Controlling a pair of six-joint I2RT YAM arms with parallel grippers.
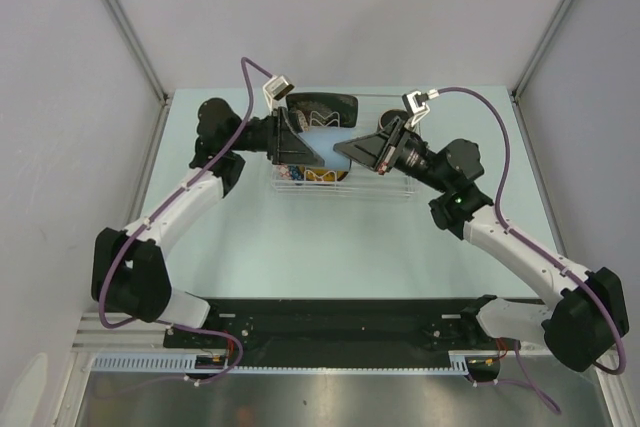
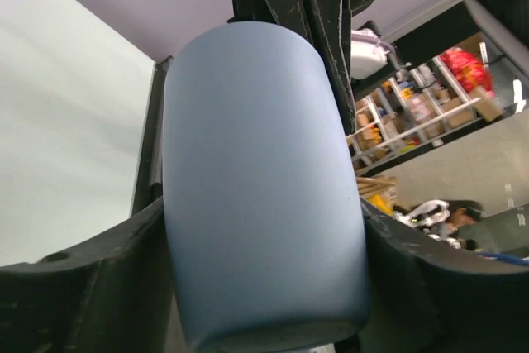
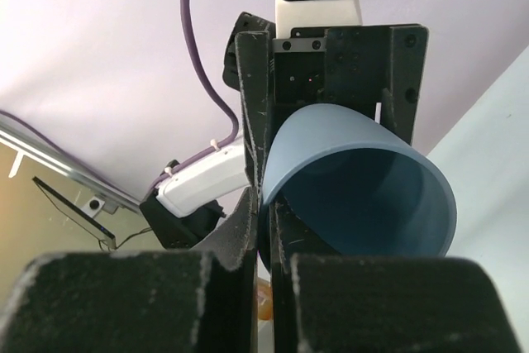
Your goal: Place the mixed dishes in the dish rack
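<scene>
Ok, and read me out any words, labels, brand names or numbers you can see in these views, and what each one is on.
No text can be read in any view.
small light-blue cup: plain, no print on the side that shows.
black square plate: pale marks, too small to read as letters.
shelves of goods in the background of the left wrist view: any labels too blurred to read.

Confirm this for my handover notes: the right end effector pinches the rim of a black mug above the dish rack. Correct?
No, it is not a black mug. The right wrist view shows the right end effector pinching the rim of the small light-blue cup, above the dish rack.
</scene>
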